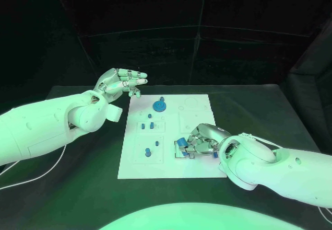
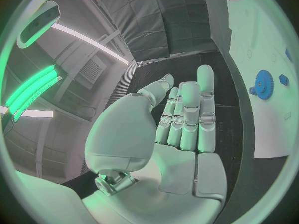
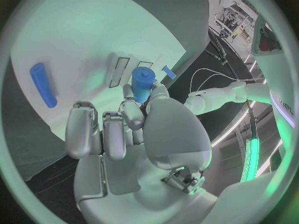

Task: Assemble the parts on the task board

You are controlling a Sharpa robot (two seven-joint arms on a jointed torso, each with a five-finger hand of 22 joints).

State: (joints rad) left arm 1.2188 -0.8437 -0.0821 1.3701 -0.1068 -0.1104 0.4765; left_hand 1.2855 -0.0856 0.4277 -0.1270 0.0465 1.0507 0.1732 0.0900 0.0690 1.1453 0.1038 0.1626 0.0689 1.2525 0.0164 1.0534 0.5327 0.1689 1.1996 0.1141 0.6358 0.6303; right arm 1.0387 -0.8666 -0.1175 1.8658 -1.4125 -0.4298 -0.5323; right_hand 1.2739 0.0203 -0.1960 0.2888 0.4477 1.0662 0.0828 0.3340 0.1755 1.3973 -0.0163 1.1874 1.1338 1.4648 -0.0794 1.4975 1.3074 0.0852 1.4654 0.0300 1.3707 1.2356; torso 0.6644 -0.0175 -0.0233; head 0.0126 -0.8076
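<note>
The white task board (image 1: 196, 106) lies in the middle of the table. My right hand (image 1: 202, 140) is raised over its near right part and pinches a short blue cylinder (image 1: 181, 142) between thumb and a finger. The right wrist view shows that cylinder (image 3: 142, 83) at the fingertips of my right hand (image 3: 124, 129), above the board (image 3: 81, 30). My left hand (image 1: 123, 82) hovers above the board's far left corner with nothing in it. In the left wrist view my left hand (image 2: 184, 129) has straight fingers. A blue gear (image 1: 160, 105) sits at the far end of the board.
Several small blue parts stand on the board's left half: a peg (image 1: 150, 115), a pair (image 1: 145, 126), another peg (image 1: 157, 143) and one nearer (image 1: 148, 153). A blue rod (image 3: 42, 84) lies flat on the board. A white cable (image 1: 28, 179) runs along the table's left side.
</note>
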